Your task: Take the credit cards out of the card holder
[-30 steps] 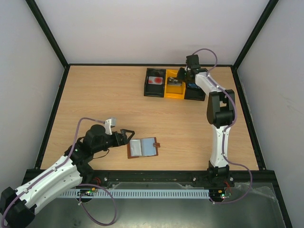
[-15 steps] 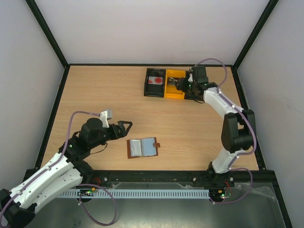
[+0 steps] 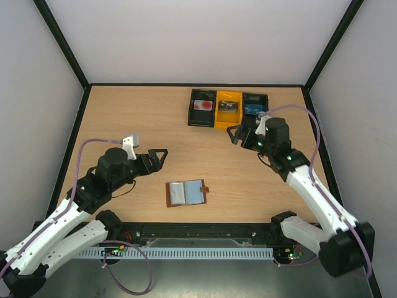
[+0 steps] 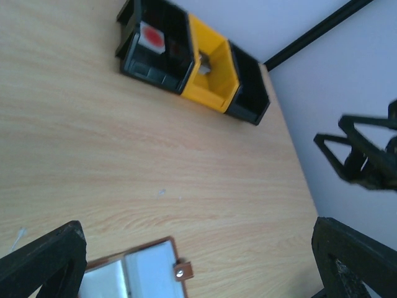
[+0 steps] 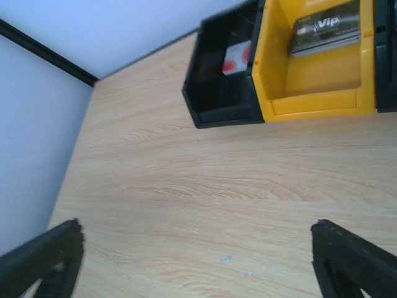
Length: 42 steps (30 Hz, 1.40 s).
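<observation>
The brown card holder (image 3: 186, 193) lies open on the table, pale sleeves up, snap tab to the right; its top edge shows in the left wrist view (image 4: 133, 276). My left gripper (image 3: 160, 158) hangs open a little up and left of it, nothing between its fingers (image 4: 46, 261). My right gripper (image 3: 233, 135) stands open and empty just in front of the tray. Three credit cards lie in the tray: a red-and-white one (image 3: 202, 105), a grey one (image 3: 228, 107) and a bluish one (image 3: 253, 109). The right wrist view shows the grey card (image 5: 327, 26) and the red-and-white card (image 5: 236, 57).
The black-and-yellow three-compartment tray (image 3: 228, 122) stands at the back of the table, right of centre, also in the right wrist view (image 5: 310, 102). A black frame edges the table. Bare wood lies between the tray and the holder.
My right gripper has opened and drawn back from the tray's middle compartment toward the near side; a bluish card now shows in the right one. My left gripper has lifted away up and left of the holder.
</observation>
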### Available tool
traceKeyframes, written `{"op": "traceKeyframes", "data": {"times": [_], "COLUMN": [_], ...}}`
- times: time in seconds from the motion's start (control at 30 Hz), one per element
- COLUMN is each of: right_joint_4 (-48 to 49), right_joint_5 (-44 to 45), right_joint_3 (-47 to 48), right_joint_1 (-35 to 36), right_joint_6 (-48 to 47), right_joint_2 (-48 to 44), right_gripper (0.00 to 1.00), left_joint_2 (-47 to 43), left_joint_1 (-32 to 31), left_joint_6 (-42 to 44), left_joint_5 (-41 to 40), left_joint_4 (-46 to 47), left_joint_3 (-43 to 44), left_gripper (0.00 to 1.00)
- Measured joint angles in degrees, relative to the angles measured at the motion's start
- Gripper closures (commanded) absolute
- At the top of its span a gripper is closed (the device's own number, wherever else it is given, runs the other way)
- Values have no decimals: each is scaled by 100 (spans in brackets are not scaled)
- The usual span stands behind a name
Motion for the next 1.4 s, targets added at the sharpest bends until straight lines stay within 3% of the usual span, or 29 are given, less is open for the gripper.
{"op": "traceKeyframes", "data": {"times": [0.17, 0.37, 0.57, 0.9, 1.4], "right_joint_4": [0, -146, -238, -264, -83], "right_joint_5": [-164, -448, -828, -1019, -1377], "right_joint_3": [-599, -911, -1285, -2028, -2046], "right_joint_1": [0, 0, 0, 0, 0], "right_joint_6": [87, 83, 109, 516, 826], "right_joint_2": [-1405, -2330, -2944, -3421, -3543], "right_gripper": [2, 2, 2, 2, 2], "left_joint_2": [-42, -245, -855, -1043, -1014], "left_joint_1": [0, 0, 0, 0, 0], "left_joint_6": [76, 170, 173, 87, 146], "left_joint_5": [-101, -96, 52, 144, -61], "left_joint_4": [-31, -13, 343, 535, 719], "left_joint_3": [323, 317, -420, -863, -863], "left_gripper": [0, 0, 0, 0, 0]}}
